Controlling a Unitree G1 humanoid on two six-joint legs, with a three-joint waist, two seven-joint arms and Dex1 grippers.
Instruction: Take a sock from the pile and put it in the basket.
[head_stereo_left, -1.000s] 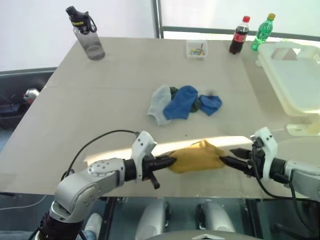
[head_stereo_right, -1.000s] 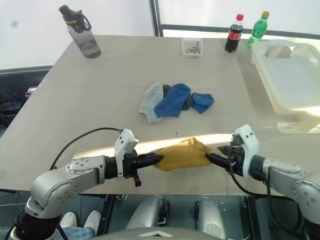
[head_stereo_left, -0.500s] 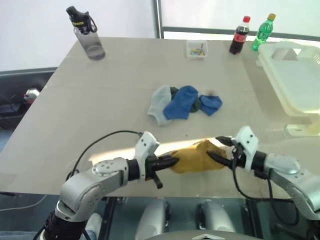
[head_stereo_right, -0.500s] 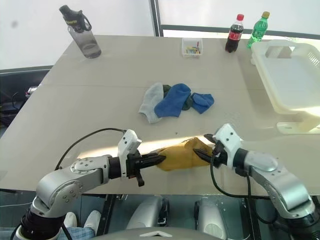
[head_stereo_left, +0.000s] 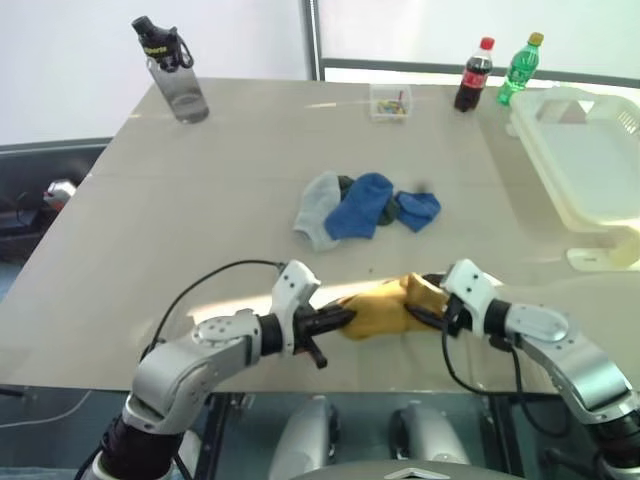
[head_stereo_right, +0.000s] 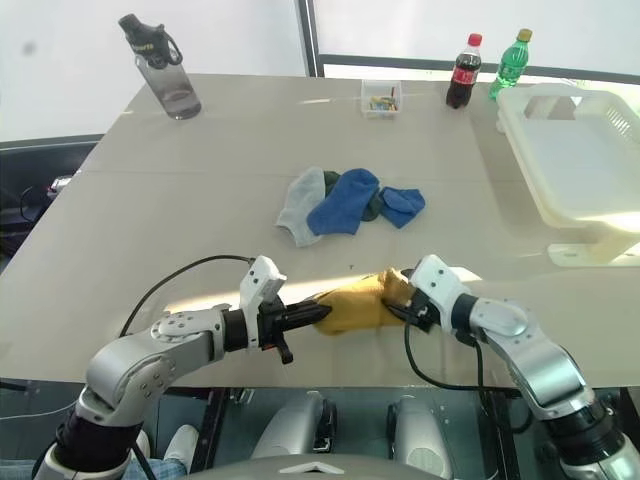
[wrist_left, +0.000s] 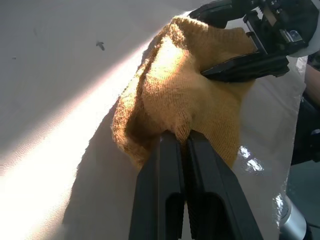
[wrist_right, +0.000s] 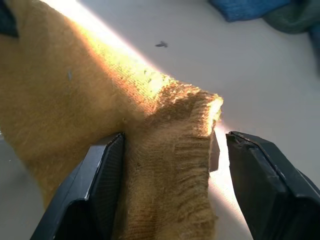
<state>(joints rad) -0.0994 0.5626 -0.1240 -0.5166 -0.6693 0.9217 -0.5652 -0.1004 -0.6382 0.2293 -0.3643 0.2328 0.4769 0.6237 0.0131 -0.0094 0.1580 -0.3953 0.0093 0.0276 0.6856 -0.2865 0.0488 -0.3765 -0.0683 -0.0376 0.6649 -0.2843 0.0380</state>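
Nearest me, my left gripper (head_stereo_left: 345, 319) has its fingers pressed together on one end of the yellow sock (head_stereo_left: 385, 307), held low over the worktop (head_stereo_left: 200, 200) near its front edge. The sock's long axis runs left to right between my arms. My right gripper (head_stereo_left: 425, 306) has its fingers spread, straddling the sock's other end without pinching it yet. Beyond lies the pile (head_stereo_left: 365, 205), mid-worktop. The basket (head_stereo_left: 590, 150) sits far right, so I judge the right arm the nearer one for carrying.
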